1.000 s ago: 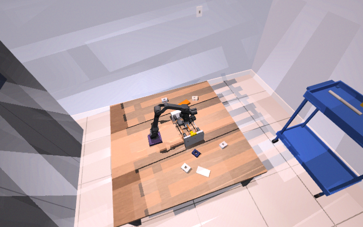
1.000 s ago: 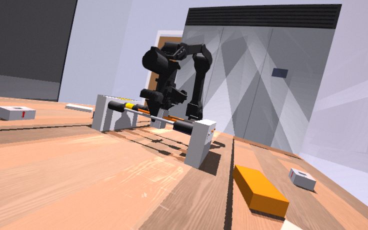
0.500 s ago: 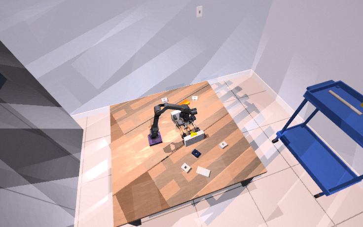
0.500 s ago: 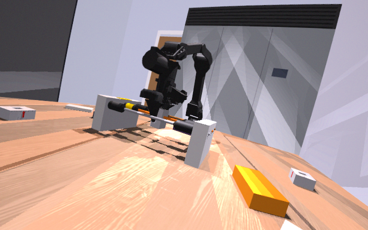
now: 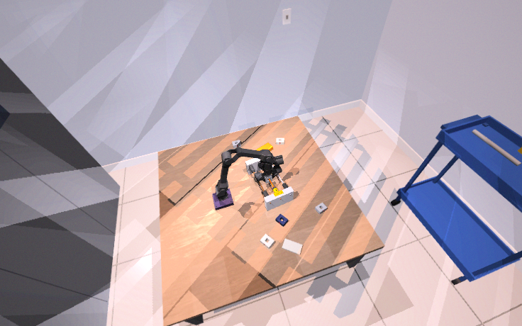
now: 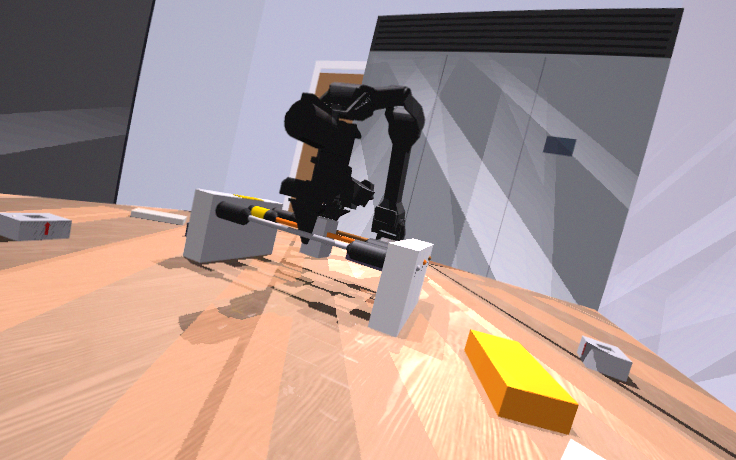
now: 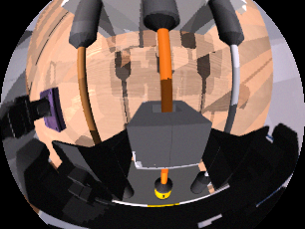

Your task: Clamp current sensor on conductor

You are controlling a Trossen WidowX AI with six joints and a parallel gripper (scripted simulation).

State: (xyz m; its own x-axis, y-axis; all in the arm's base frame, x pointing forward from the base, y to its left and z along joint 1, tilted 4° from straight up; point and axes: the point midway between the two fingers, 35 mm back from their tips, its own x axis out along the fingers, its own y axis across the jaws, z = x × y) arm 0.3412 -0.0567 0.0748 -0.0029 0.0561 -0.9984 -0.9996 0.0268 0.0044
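Observation:
The grey current sensor [image 7: 172, 141] [image 6: 323, 235] sits around the middle orange conductor [image 7: 164, 55]. Its two halves look together along a thin seam; the latch cannot be made out. Its arrow is not visible. A yellow band [image 7: 163, 193] marks that conductor near the end block, which carries a yellow marker [image 5: 276, 191]; its lettering is unreadable. My gripper [image 7: 163, 126] [image 6: 319, 230] [image 5: 269, 178] is open, pointing down, with one black finger on each side of the sensor, very close to its sides. The lower parts of the fingers are partly hidden.
Brown and white conductors [image 7: 86, 95] [image 7: 235, 75] run on either side. White end blocks [image 5: 279, 198] [image 6: 398, 287] hold them. A yellow block [image 6: 521, 374], a dark blue square piece [image 5: 281, 218], several pale square pieces and a white slab [image 5: 291, 246] lie about the table [image 5: 200, 265].

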